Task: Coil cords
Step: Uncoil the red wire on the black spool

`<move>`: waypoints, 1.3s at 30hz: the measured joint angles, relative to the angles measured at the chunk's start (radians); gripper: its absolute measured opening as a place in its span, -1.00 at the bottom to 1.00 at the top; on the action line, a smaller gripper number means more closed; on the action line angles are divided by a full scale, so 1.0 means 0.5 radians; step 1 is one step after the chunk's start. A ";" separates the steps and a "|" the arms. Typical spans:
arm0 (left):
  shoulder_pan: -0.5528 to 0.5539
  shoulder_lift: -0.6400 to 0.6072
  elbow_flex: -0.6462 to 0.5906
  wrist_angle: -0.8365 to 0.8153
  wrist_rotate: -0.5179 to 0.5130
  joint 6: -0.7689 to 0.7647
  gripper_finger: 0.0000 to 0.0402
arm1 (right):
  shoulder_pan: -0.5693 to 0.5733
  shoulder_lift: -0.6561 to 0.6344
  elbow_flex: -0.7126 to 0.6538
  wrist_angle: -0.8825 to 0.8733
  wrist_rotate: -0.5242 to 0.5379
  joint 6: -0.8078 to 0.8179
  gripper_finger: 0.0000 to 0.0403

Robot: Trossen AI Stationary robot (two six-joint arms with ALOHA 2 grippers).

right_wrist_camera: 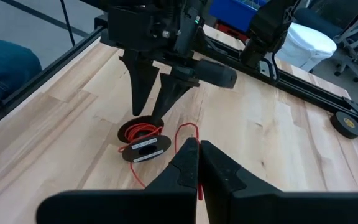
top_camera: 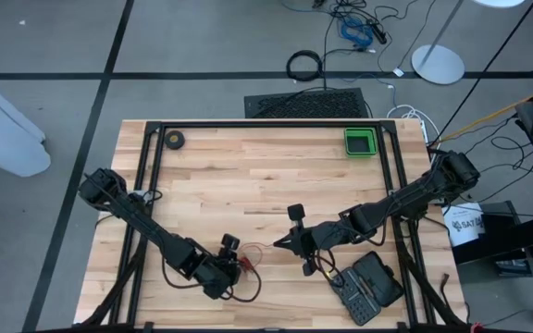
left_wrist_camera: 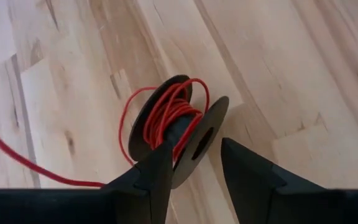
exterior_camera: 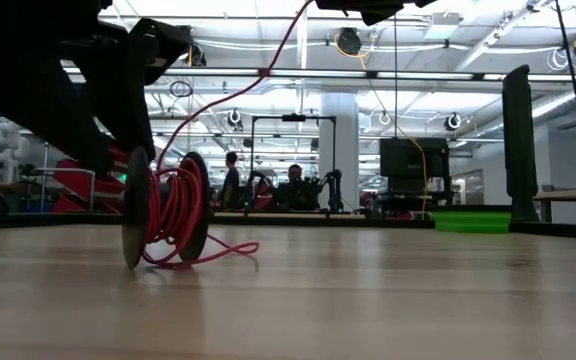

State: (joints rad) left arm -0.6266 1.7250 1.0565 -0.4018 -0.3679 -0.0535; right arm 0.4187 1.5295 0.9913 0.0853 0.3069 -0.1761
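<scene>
Cords (top_camera: 241,262) are near the front edge of the table (top_camera: 266,176), a little left of the middle: thin red wire wound on a small dark spool with 2 flat discs, standing on its disc edges in the low view, with loose red loops lying on the wood beside it.

The left gripper (left_wrist_camera: 194,163) stands over the spool with its jaws apart, 1 finger on each side of the nearer disc; I cannot tell if it touches or really holds it. The right gripper (right_wrist_camera: 199,163) is just beside, toward the middle of the table, and its jaws are together on the free red strand, which rises from the spool up to it.

To do this step well, I think the left arm should keep the spool steady and upright while the right arm leads the strand around the core with light tension, so each turn falls between the 2 discs and not over their rims. The loose loops should be taken in slowly, or they may catch on a disc.

The table is pale wood planks in a dark metal frame, with a green tray (top_camera: 360,141) and a small tape roll (top_camera: 174,140) at the far edge. Beyond is a bright workshop with ceiling lights and 2 seated persons far away
</scene>
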 joint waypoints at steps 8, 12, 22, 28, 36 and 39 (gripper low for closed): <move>0.002 0.189 0.000 -0.002 -0.001 0.083 -0.33 | 0.000 0.000 0.000 0.000 0.000 0.000 -1.00; 0.002 0.231 0.000 -0.001 -0.008 0.047 -0.44 | 0.000 0.000 0.000 0.000 0.001 0.000 -1.00; 0.000 0.158 0.000 0.005 -0.021 -0.244 -0.68 | 0.000 0.000 0.000 -0.001 0.001 -0.001 -1.00; -0.004 0.142 0.000 0.045 -0.012 -0.303 -0.70 | 0.000 0.000 0.000 -0.001 0.001 -0.001 -1.00; -0.008 0.142 0.000 0.168 -0.053 -0.360 -0.70 | 0.000 0.000 0.000 -0.019 0.001 -0.001 -1.00; -0.008 0.142 0.000 0.166 -0.089 -0.406 -0.70 | 0.000 -0.001 0.000 -0.019 0.001 -0.001 -1.00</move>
State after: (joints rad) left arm -0.6304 1.7962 1.0565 -0.3187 -0.4125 -0.2566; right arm 0.4184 1.5292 0.9913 0.0757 0.3073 -0.1764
